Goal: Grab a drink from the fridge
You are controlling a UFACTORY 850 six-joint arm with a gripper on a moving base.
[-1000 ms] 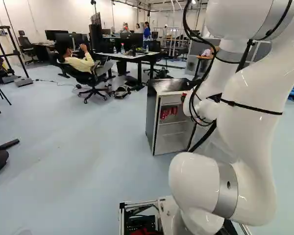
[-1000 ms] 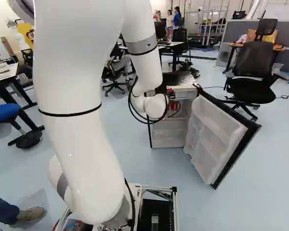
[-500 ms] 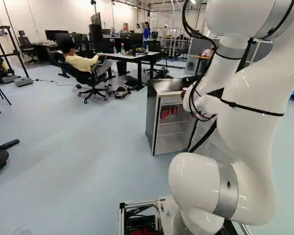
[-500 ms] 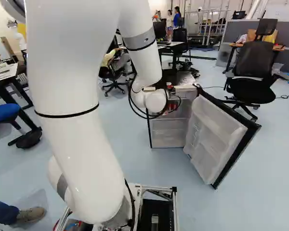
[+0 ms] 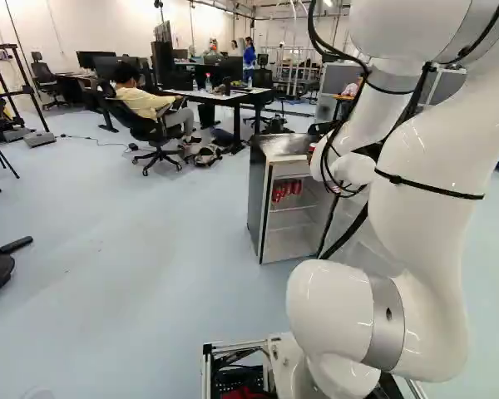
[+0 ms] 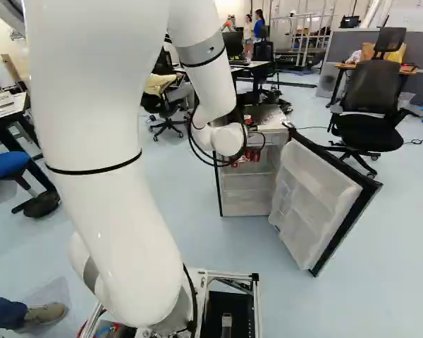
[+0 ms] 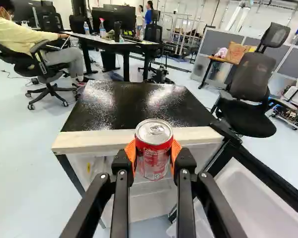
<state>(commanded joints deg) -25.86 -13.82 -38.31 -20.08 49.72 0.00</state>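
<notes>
Mostly hidden behind the wrist, my gripper (image 5: pixel 313 149) is beside the upper front of the fridge (image 5: pixel 256 204) in the left base view. In the wrist view my gripper (image 7: pixel 154 153) is shut on an upright red can (image 7: pixel 155 154), its orange pads touching both sides. The can is in front of the fridge's pale top edge (image 7: pixel 97 139), its lid about level with that edge. Several red cans (image 5: pixel 286 191) stand on an upper shelf inside. The fridge door (image 6: pixel 310 201) hangs wide open at the right.
Beyond the fridge's black top (image 7: pixel 134 104) stand a desk (image 7: pixel 121 43) and a seated person. An empty black office chair (image 7: pixel 251 94) is behind the door's side. Another person's shoe (image 6: pixel 44 315) shows at the left of the right base view.
My arm's wrist has risen a little, and the held can has come up with it beside the fridge's top edge. The base has stayed put. The seated person has shifted.
</notes>
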